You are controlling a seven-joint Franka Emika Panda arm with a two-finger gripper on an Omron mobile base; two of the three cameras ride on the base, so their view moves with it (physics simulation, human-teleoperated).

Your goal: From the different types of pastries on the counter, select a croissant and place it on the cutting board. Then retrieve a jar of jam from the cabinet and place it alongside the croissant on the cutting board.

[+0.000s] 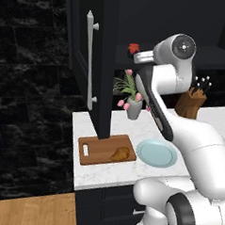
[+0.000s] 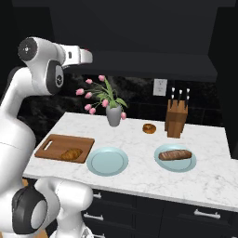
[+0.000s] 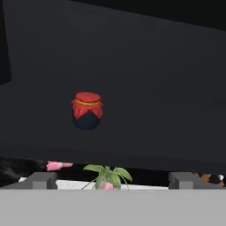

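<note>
Left base view: croissant (image 1: 121, 154) lay on the cutting board (image 1: 95, 150), long axis roughly along the board. The cabinet (image 1: 87, 61) door stood open, and the jar of jam (image 1: 133, 48) sat inside on the shelf beside the raised arm.

Right base view: the gripper (image 2: 89, 56) pointed into the cabinet, over the flower vase (image 2: 114, 115).

Hand view: jar upright, lid up, left of centre and still well off; fingers (image 3: 42, 180) spread wide, nothing held. Risk: an off-centre approach could knock the jar over.
</note>
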